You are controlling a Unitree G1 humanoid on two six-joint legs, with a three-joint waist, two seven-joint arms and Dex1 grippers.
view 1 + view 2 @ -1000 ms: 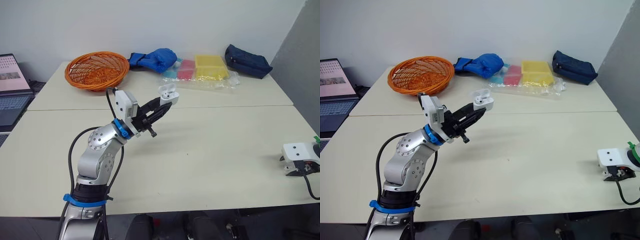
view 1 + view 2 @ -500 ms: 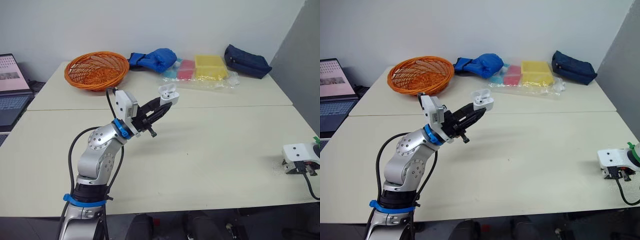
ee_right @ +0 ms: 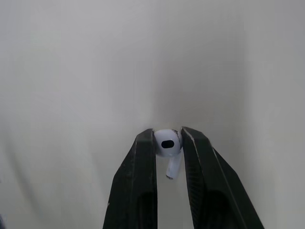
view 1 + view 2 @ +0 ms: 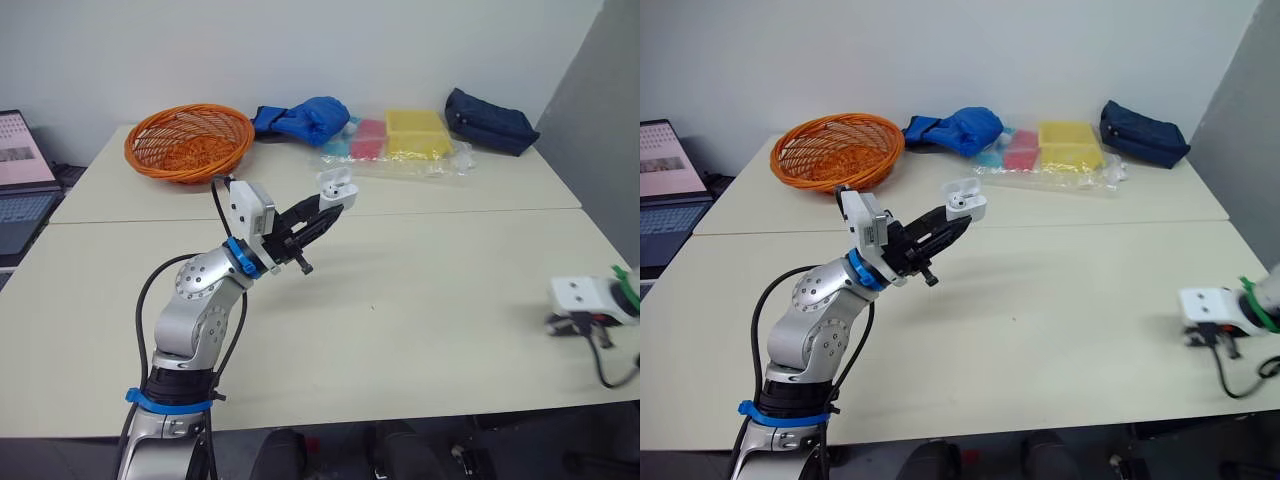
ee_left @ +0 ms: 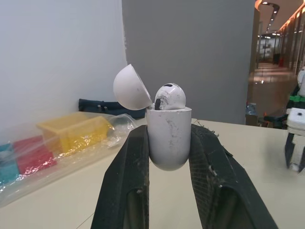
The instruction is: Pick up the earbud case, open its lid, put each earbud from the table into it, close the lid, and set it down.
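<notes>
My left gripper (image 4: 326, 204) is raised over the middle of the table, shut on the white earbud case (image 4: 336, 187). In the left wrist view the case (image 5: 167, 136) stands upright between the two black fingers. Its lid (image 5: 130, 88) is swung open, and one earbud (image 5: 169, 97) sits in it. My right gripper (image 4: 586, 326) is at the table's right edge. The right wrist view has this gripper (image 3: 167, 137) shut on the second white earbud (image 3: 167, 144), stem pointing back toward the wrist, above the pale tabletop.
Along the back of the table are an orange wicker basket (image 4: 187, 140), a blue cloth (image 4: 300, 118), yellow and red boxes in a plastic bag (image 4: 415, 135) and a dark blue pouch (image 4: 488, 120). A laptop (image 4: 15, 170) sits off the far left edge.
My right gripper has shifted a little to the left from the table's right edge, holding the earbud. The left arm and the case have stayed still.
</notes>
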